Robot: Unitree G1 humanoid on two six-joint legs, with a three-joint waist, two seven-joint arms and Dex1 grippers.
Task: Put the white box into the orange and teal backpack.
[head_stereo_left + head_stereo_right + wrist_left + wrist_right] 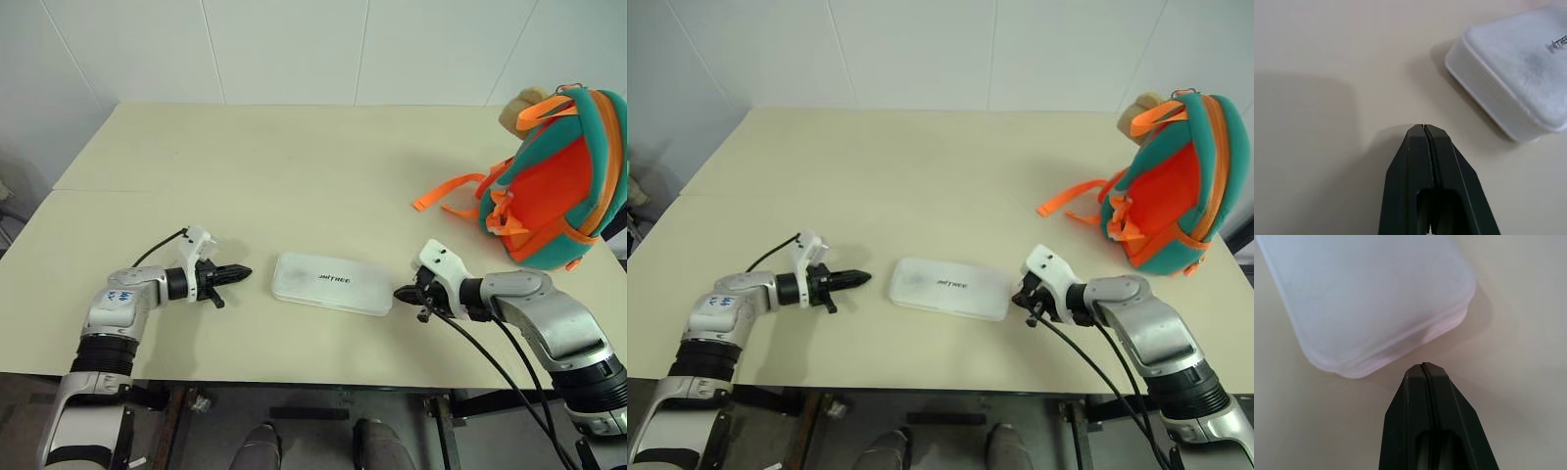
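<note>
Left tool (pixel 241 273) and right tool (pixel 400 293) closed, empty, flanking white box (pixel 331 284) on surface (pixel 294 166); approach step; next, squeeze its ends, lift toward far-right backpack (pixel 554 186).

Orange and teal backpack (pixel 558 186) cut off.

We see 2 arms with silver-grey metallic shells and black ribbed bands at the joints. The left gripper (pixel 241 273) and right gripper (pixel 400 293) each have 2 black tapered fingers (pixel 1420 161) with matte flat faces and a slot cut near the base. Each wrist carries a white plastic camera bracket (pixel 199 241). Black cables loop off both forearms; 2 run along the right arm. The left forearm has a white patch with blue handwriting (pixel 119 296).
</note>
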